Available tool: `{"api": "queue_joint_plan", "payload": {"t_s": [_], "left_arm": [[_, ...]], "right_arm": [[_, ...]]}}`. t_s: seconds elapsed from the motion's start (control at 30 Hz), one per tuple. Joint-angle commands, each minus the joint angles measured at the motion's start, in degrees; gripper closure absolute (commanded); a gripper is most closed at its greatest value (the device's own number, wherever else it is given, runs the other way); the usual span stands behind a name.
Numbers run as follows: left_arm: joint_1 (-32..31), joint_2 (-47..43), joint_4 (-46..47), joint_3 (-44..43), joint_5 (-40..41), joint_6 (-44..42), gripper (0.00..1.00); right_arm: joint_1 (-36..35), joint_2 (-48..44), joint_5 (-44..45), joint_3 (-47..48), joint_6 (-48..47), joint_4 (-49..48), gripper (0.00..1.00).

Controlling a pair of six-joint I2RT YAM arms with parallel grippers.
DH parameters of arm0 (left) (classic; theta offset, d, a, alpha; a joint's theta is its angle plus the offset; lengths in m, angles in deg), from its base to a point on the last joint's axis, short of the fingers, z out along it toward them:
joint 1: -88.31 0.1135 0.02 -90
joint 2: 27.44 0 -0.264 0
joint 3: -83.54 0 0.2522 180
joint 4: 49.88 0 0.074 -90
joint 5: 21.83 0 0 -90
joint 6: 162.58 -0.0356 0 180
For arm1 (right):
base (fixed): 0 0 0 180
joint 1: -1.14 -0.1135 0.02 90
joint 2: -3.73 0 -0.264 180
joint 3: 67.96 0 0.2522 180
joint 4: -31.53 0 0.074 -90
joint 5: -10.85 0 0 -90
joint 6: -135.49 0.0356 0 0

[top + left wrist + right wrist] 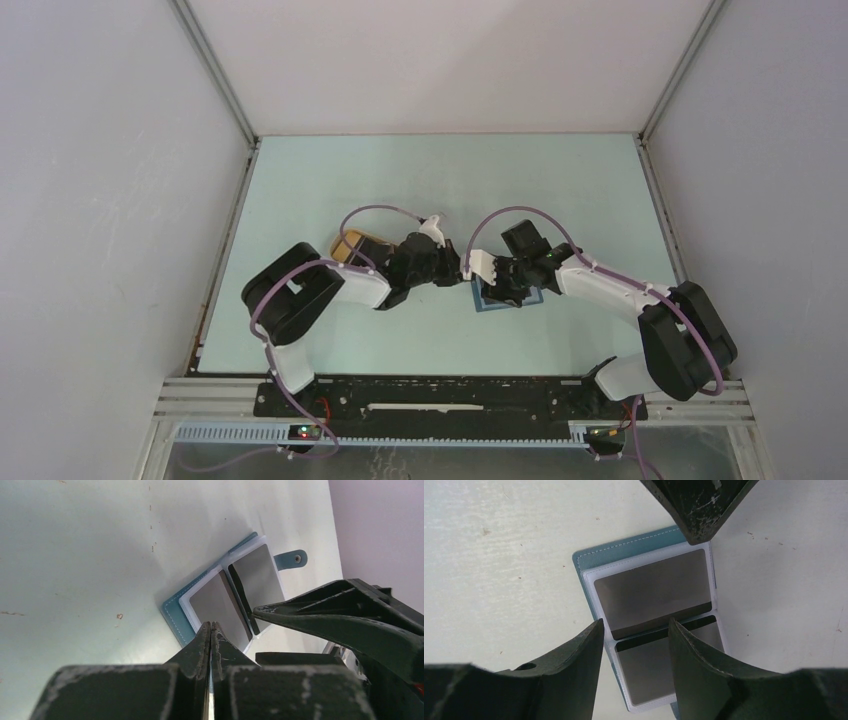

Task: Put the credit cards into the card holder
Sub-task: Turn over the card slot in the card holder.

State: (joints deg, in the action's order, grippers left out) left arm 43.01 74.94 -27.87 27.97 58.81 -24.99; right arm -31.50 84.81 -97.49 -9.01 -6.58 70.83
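While the card holder lies opened flat on the table, I place it just right of centre in the top view, beneath the tips of both arms.

1. Orientation. In the right wrist view the long axis of the holder runs from the top of the frame to the bottom, leaning slightly. The fold crosses the middle, rising a little toward the right. The teal cover shows along the upper left edge. In the left wrist view the same axis runs from lower left to upper right, and the snap tab sticks out at the upper right end, pointing right.

2. Contents. Two grey credit cards sit in the clear sleeves, one on each side of the fold, with their long edges parallel to it.

3. Left gripper. The fingers are pressed together, with the tips over the near end of the holder. I cannot tell whether anything thin sits between them.

4. Right gripper. The fingers stand well apart along the fold line, above the holder. They hold nothing.

5. A tan oval tray lies left of centre, partly hidden behind the left arm.
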Motion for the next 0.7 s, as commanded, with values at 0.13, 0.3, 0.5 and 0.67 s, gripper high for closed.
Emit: {"api": "queue_joint_plan", "payload": {"t_s": [0.13,0.3,0.5,0.67], "left_arm": [[-0.6,1.4,-3.1,-3.2,0.5,-1.0,0.98],[-0.5,-0.6,-3.5,-1.9,2.4,-2.5,0.98],[-0.3,-3.4,-1.6,0.9,4.4,-4.2,0.94],[-0.1,-4.3,0.2,2.7,5.0,-4.7,0.91]], "right_arm": [[0.2,-1.7,-1.5,2.0,0.7,-0.1,0.39],[-1.6,0.2,-2.8,2.0,0.8,-0.1,0.29],[-4.1,2.9,-0.1,2.0,1.7,-1.9,0.23],[-4.9,4.5,1.4,2.0,2.2,-2.8,0.22]]}}
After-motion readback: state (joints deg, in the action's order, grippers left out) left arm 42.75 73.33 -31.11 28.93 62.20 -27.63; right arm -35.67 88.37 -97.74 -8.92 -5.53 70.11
